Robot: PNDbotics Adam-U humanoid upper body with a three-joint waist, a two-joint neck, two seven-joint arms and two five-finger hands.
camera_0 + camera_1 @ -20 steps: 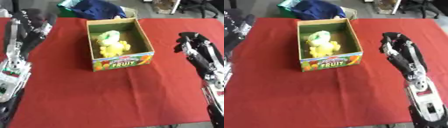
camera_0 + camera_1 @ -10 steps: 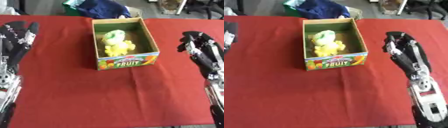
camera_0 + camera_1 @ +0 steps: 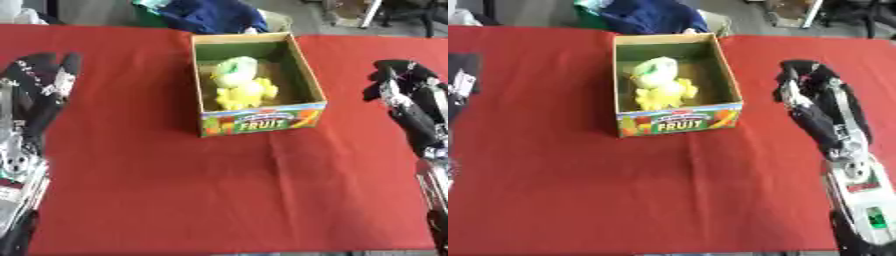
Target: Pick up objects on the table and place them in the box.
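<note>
The left hand (image 3: 39, 87) is held open at the left edge of the table, fingers bent and curving toward the thumb, nothing in it. The right hand (image 3: 811, 97) is seen at the right side, fingers relaxed and slightly bent, also empty, well apart from the box. Between the two hands, toward the far side of the red tablecloth (image 3: 219, 190), an open cardboard box (image 3: 258, 122) marked "FRUIT" is placed. Inside it a yellow and pale green soft toy (image 3: 241, 85) is lying. Beyond the table, a blue cloth (image 3: 210, 15) is visible.
</note>
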